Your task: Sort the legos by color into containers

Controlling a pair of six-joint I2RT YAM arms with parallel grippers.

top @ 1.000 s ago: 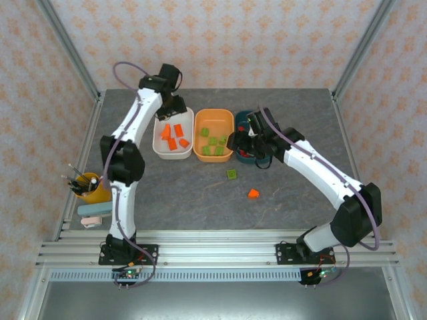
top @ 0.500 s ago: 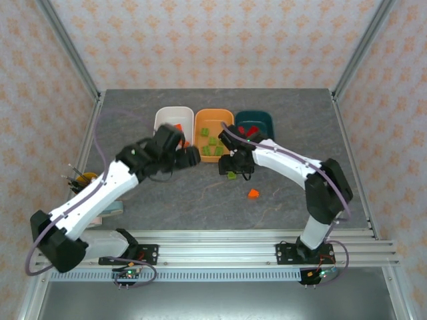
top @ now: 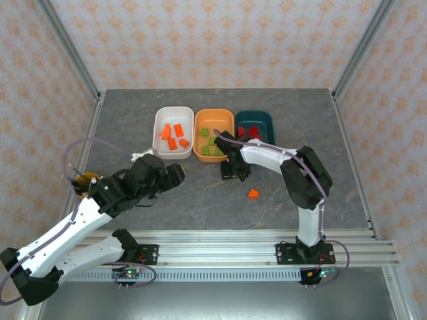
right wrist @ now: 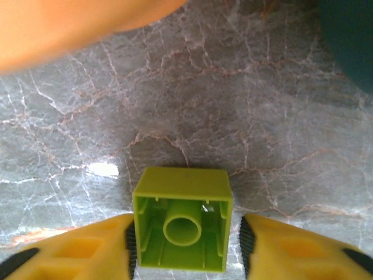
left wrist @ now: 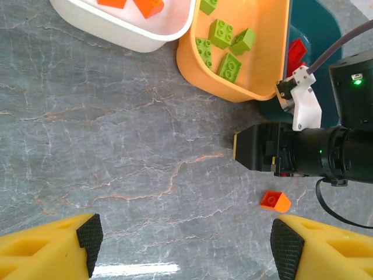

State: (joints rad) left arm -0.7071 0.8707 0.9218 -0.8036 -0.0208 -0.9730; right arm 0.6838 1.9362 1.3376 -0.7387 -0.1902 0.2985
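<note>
Right wrist cam question: where's the green brick (right wrist: 182,227) sitting relative to the right pincer (right wrist: 185,236)? /dave

Smack between its two yellow fingers (right wrist: 76,251), hollow side facing the camera, so you can see the round tube inside. The left black pad (right wrist: 129,245) looks pressed against the brick. The other pad is just beside it, with a sliver between that I can't resolve. Clamped or only bracketing it, I honestly can't tell. The grey marbled table (right wrist: 245,116) is behind it, with the orange tub (right wrist: 70,29) blurred top left and a corner of the teal tub (right wrist: 352,41) top right. /mel

And from above? /dave

Top cam has the right pincer down at the table, just in front of the orange tub. The three tubs stand in a row. The white tub (top: 174,158) on the left holds orange pieces (top: 172,137), the orange one in the middle holds green pieces (top: 210,150), and the teal one on the right holds red pieces (top: 250,131). One loose orange brick (top: 253,194) lies on the table nearer the arm bases, apart from the right pincer. The left pincer (left wrist: 186,239) is spread wide over the table in front of the white tub. Its cam catches the right arm's black housing with a small green light (left wrist: 356,80) lit. /mel
</note>
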